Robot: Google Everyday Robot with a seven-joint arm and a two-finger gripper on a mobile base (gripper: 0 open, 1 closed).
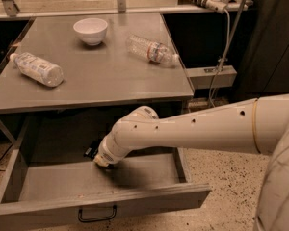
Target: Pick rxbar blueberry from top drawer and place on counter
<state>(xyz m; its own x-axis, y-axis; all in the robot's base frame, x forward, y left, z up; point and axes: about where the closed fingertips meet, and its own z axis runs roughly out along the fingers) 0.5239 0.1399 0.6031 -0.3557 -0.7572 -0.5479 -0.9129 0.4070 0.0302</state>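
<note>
Gripper: the gripper (pixel 99 161) is down inside the drawer (pixel 58 183), over the far middle of its floor, below the counter's near edge.
Grip: closed; cannot tell whether it is holding anything.
Bar: a small dark shape, seemingly the bar (pixel 90 151), sits in the drawer at the gripper's far-left side, touching it or just beside it; which of the two cannot be told.
Arm: the white arm (pixel 192 129) reaches in from the right, crossing over the drawer's right wall.
Drawer: pulled out toward the near side, with a black handle (pixel 97 215) on its front panel.
Counter: the grey counter (pixel 111 78) lies above and beyond the drawer.
Bowl: a white bowl (pixel 90 30) stands upright at the far middle of the counter.
Left bottle: a clear left bottle (pixel 37 69) lies on its side near the left edge.
Right bottle: a clear right bottle (pixel 151 49) lies on its side toward the far right, well apart from the other.
</note>
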